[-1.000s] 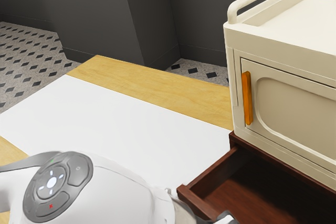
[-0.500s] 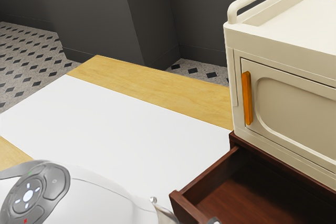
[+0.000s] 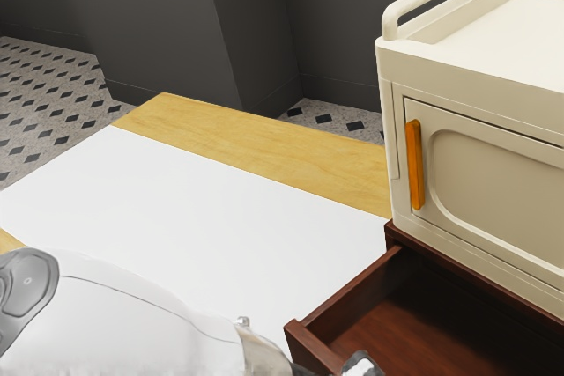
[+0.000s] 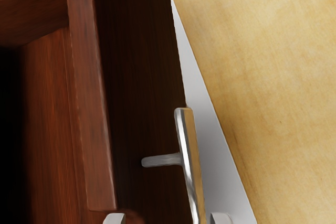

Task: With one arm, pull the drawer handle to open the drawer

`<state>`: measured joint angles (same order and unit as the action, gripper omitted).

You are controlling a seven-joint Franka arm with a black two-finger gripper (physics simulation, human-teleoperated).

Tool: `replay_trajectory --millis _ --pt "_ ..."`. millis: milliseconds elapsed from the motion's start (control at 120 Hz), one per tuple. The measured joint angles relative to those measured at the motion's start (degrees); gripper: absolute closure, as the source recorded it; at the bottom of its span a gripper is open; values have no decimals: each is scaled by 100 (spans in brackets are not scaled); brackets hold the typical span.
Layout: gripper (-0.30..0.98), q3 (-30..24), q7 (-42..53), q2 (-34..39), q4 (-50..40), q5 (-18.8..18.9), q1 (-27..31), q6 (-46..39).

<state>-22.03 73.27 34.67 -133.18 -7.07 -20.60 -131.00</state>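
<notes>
The dark red-brown drawer (image 3: 405, 328) stands pulled out beneath the cream cabinet, its inside showing. At the exterior view's lower edge, part of my gripper (image 3: 359, 365) is beside the drawer's front corner, mostly cut off by the frame. From the wrist view, the silver bar handle (image 4: 188, 156) stands off the dark front of the drawer (image 4: 97, 103) on a short post. My gripper (image 4: 167, 219) is open, its two pale fingertips wide apart at the lower edge, with the lower part of the handle between them, nearer one fingertip.
The cream cabinet (image 3: 476, 85) with an orange door handle (image 3: 416, 165) rests above the drawer. A white sheet (image 3: 211, 209) lies on the wooden table (image 3: 264, 151), and the white arm (image 3: 132, 323) extends over its near part.
The drawer slid farther out between the first two pictures, then stayed put. My arm has shifted and turned toward the exterior view's left; the visible gripper part stands slightly left of its first position.
</notes>
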Motion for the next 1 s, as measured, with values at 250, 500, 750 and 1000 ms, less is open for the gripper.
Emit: replay_trajectory --millis 250,500,750,1000 --pt "28 437 -8 -1199 2334 -87 220 1806" --pt "9 1037 -91 -2974 4651 24 1138 3536" --pt "3 1154 -201 -3376 4998 404 1527 4090" --pt "1 1419 -376 -3376 5049 495 1599 4248"
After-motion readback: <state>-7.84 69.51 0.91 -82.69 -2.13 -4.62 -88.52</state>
